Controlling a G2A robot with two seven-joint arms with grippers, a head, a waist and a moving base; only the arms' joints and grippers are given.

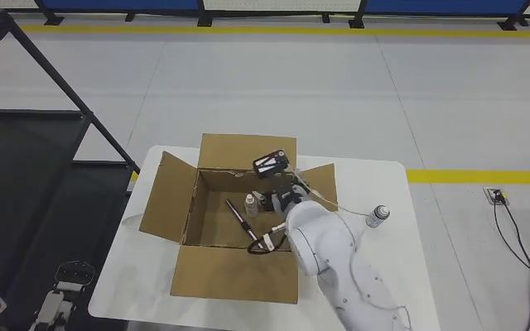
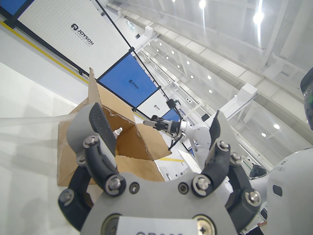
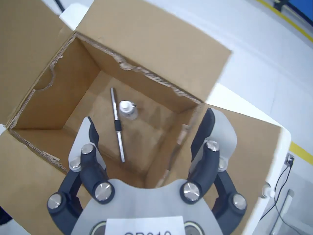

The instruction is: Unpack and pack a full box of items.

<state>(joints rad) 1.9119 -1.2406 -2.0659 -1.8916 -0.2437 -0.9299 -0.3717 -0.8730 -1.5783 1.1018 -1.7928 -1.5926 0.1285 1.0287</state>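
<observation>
"Hanging spread-fingered over the open cardboard box (image 3: 146, 37), the right gripper (image 3: 150, 123) holds nothing, correct?"

"Correct. Below it, on the box floor, lie a metal rod (image 3: 117, 125) with a black sleeve at mid-length and, just beside it, a small clear bottle (image 3: 127, 110) with a white cap."

"And the left gripper (image 2: 156, 113)?"

"Fingers apart too, and empty. It sits low and is angled up at the box's outer wall and the ceiling."

"The surface?"

"A white table (image 1: 389, 273) with rounded corners. The box stands on it with all four flaps folded outward. A second bottle (image 1: 378, 216) sits on the bare top, apart from the box on the right arm's side."

"The room?"

"A pale floor (image 1: 273, 83) crossed by yellow lines (image 1: 464, 175), with blue and white partition panels (image 2: 53, 18) in black frames along the far side. A black metal frame (image 1: 50, 74) stands by the table, and there is a floor socket (image 1: 494, 196) with a dark cable — all under a high white ceiling with rows of round lights (image 2: 258, 18)."
</observation>
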